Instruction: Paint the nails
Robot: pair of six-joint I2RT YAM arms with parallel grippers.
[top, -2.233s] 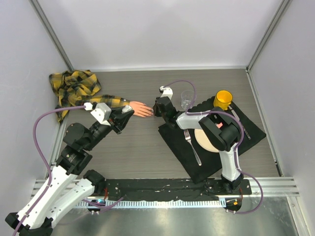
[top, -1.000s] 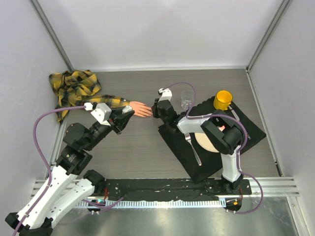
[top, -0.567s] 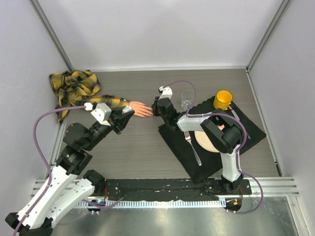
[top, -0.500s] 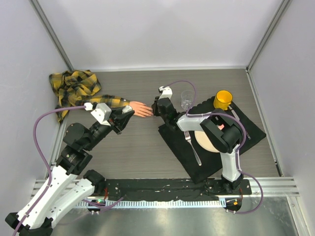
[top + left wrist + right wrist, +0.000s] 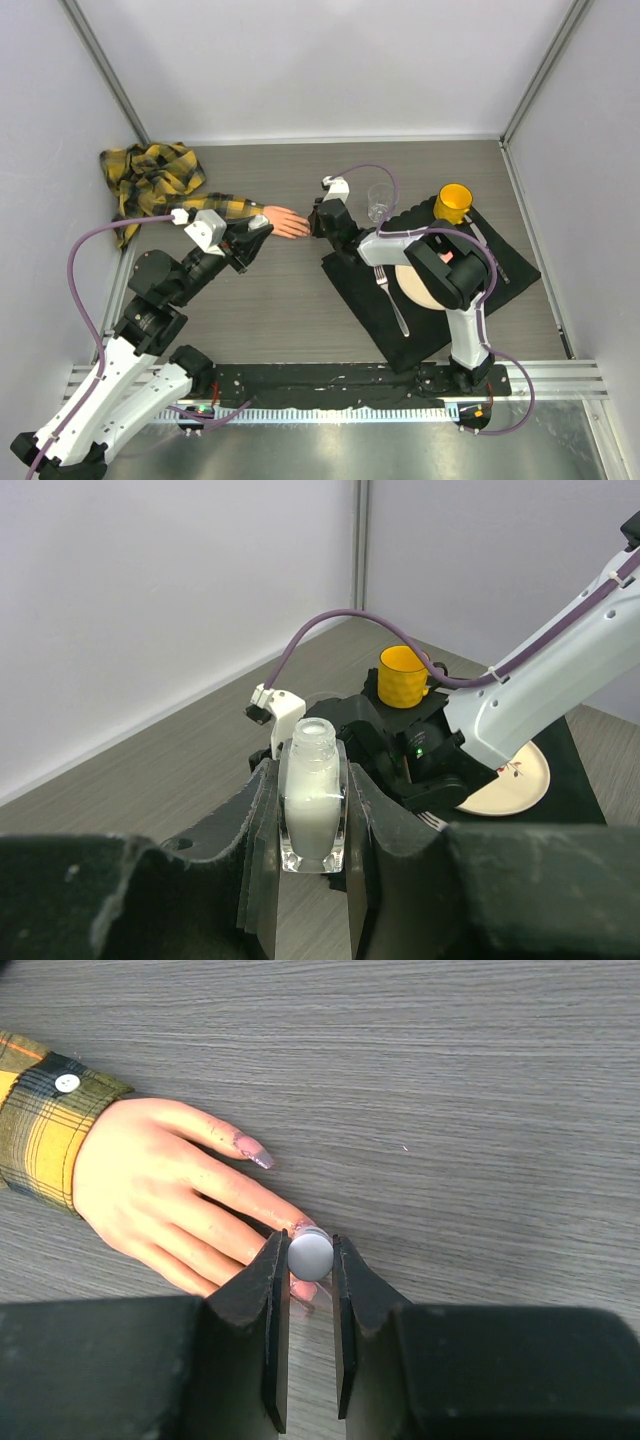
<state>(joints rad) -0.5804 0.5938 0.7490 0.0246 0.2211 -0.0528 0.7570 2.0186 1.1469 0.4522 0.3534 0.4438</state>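
While the left pincer [image 5: 311, 825] clamps the uncapped clear polish bottle [image 5: 311, 770] upright against spilling, the right pincer [image 5: 308, 1272] grips the round grey brush cap [image 5: 310, 1253] over the nails [image 5: 258, 1157] of the peach-pink mannequin hand [image 5: 150, 1185] lying on the desk [image 5: 480, 1110].

Shirt [image 5: 150, 175] at table's [image 5: 270, 300] far-left corner, mannequin hand [image 5: 288, 222] mid-table, glass [image 5: 380, 200] to the right; plate [image 5: 410, 282], fork [image 5: 392, 300], mug [image 5: 453, 203] on placemat [image 5: 400, 335].

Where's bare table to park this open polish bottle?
Bare wood between the left arm and the black mat, and along the far wall behind the fake hand. Crowded: the nails, where the right gripper and fake hand meet; the mat carries plate, fork, cup.
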